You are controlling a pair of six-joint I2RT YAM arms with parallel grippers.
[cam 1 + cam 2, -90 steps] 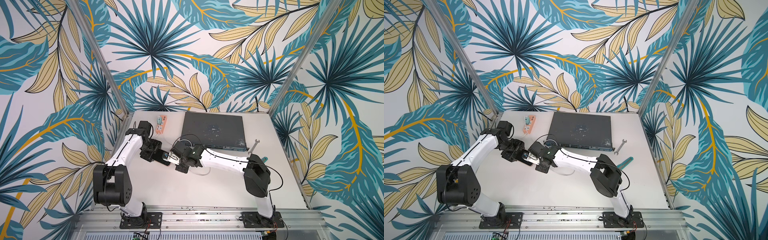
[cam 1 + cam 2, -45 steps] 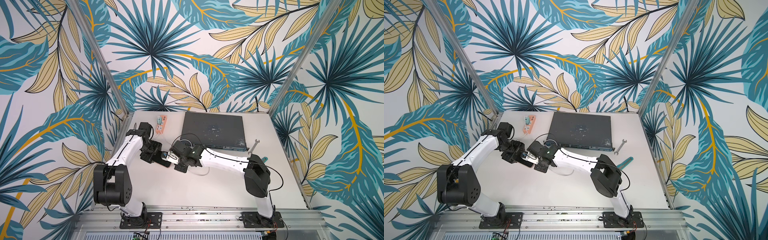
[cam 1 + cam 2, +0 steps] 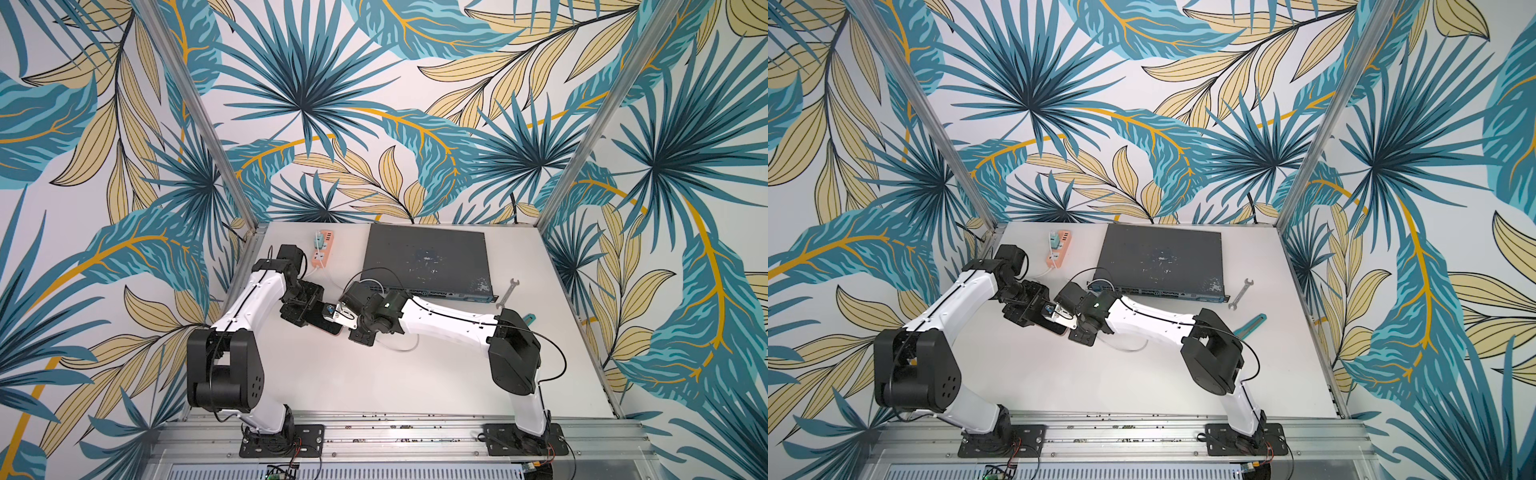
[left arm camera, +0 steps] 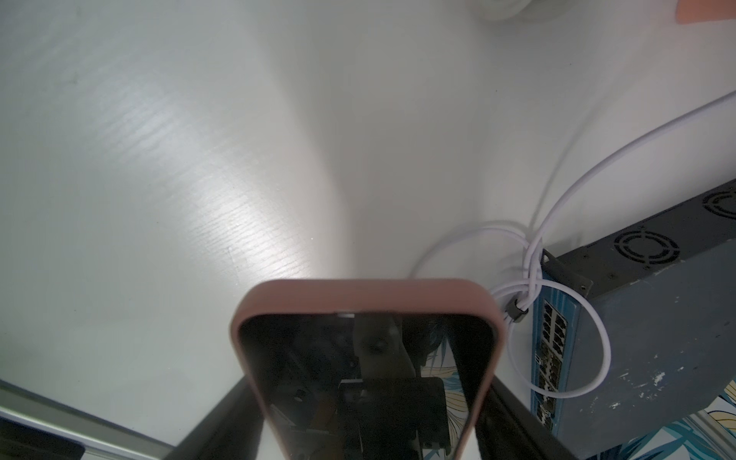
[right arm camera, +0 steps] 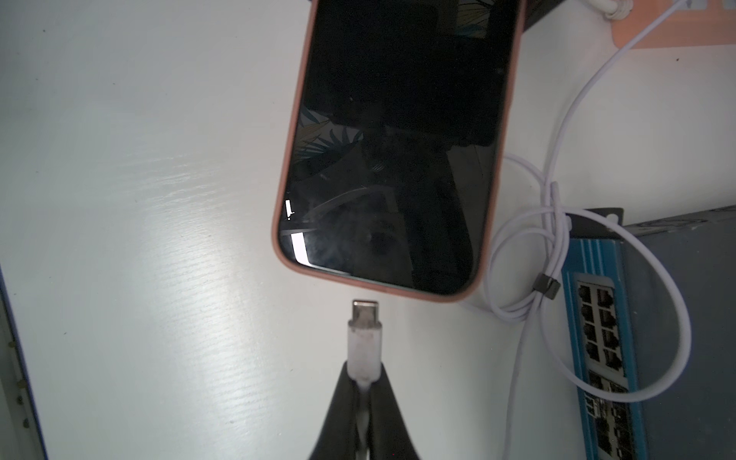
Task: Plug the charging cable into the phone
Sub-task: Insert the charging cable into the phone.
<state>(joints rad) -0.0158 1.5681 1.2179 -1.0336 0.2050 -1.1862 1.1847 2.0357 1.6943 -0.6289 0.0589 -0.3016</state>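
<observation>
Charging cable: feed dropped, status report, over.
Right hand shut on thin white charging cable. Left hand gripping pink-edged black phone. Silver tip short of phone edge; path clear.

White bench [image 3: 374, 386] from above. Left claw [image 3: 309, 316] and right claw [image 3: 337, 315] meet at the phone [image 3: 329, 328], a dark slab with a pink edge. Behind them are an orange power strip [image 3: 322, 253], a grey network switch [image 3: 424, 257] and a wrench [image 3: 508, 293]. A slack loop of charging cable [image 3: 411, 348] lies beneath the right arm.

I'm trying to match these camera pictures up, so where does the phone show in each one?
Both top views: phone centre-left, a dark sliver with a pink edge.
Left wrist: phone close up, pink end pointing away.
Right wrist: phone just ahead of the charging cable plug.
Shared landmark: grey box with blue port panel, beside the phone.
</observation>
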